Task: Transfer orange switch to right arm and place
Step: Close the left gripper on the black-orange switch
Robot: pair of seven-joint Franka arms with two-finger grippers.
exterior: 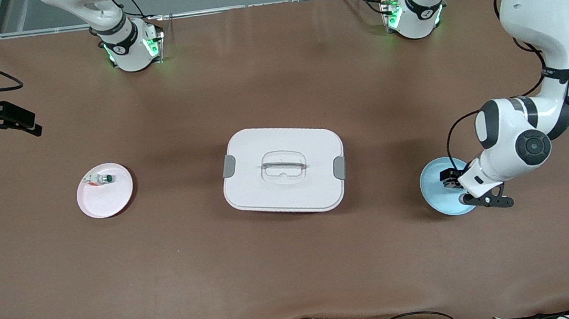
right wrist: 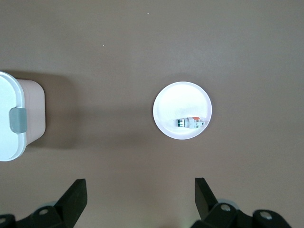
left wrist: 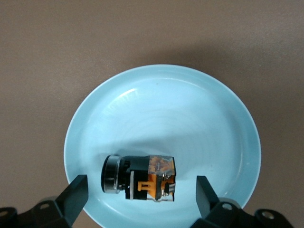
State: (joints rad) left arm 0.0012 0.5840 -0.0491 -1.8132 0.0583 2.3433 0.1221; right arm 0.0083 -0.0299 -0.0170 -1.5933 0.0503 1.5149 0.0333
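Note:
The orange switch (left wrist: 140,178), a small black box with orange parts and a round dark end, lies on its side in a light blue plate (left wrist: 228,104) at the left arm's end of the table (exterior: 295,264). My left gripper (left wrist: 141,194) is low over this plate (exterior: 434,197), open, with one finger (left wrist: 76,194) on each side of the switch and not touching it. In the front view the left gripper (exterior: 450,180) and wrist cover the switch. My right gripper (right wrist: 141,197) is open and empty, held high near the table's edge at the right arm's end (exterior: 16,121).
A pink plate (exterior: 109,201) at the right arm's end holds a small white-and-green part (exterior: 99,179); both show in the right wrist view, plate (right wrist: 175,102) and part (right wrist: 191,122). A white lidded box (exterior: 283,170) with grey clasps stands mid-table.

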